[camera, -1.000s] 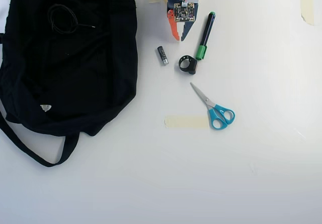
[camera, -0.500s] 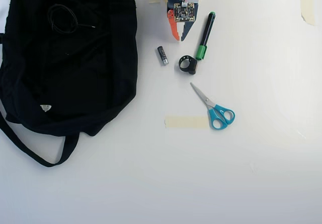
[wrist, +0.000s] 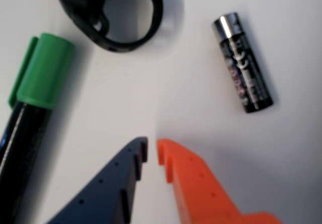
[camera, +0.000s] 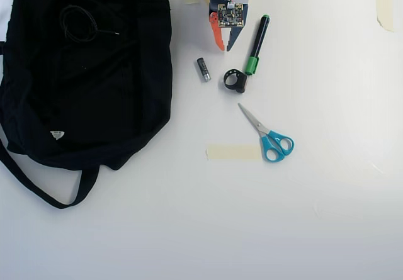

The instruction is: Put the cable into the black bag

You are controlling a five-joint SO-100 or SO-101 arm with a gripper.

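Observation:
In the overhead view the black bag (camera: 94, 104) fills the left side, its strap looping off toward the lower left. The cable (camera: 79, 23) is a small black coil resting on the bag's upper part, with its tail pointing right; I cannot tell whether it is inside an opening or on top of the fabric. My gripper (camera: 223, 47) is at the top centre, well to the right of the bag, pointing down at bare table. In the wrist view the gripper (wrist: 152, 151) is shut, the blue and orange fingers nearly touching with nothing between them.
A battery (camera: 203, 69) (wrist: 243, 63), a black plastic ring (camera: 235, 80) (wrist: 113, 15) and a green-capped marker (camera: 257, 45) (wrist: 30, 108) lie close to the gripper tips. Blue-handled scissors (camera: 267, 135) and a tape strip (camera: 233, 152) lie lower on the white table.

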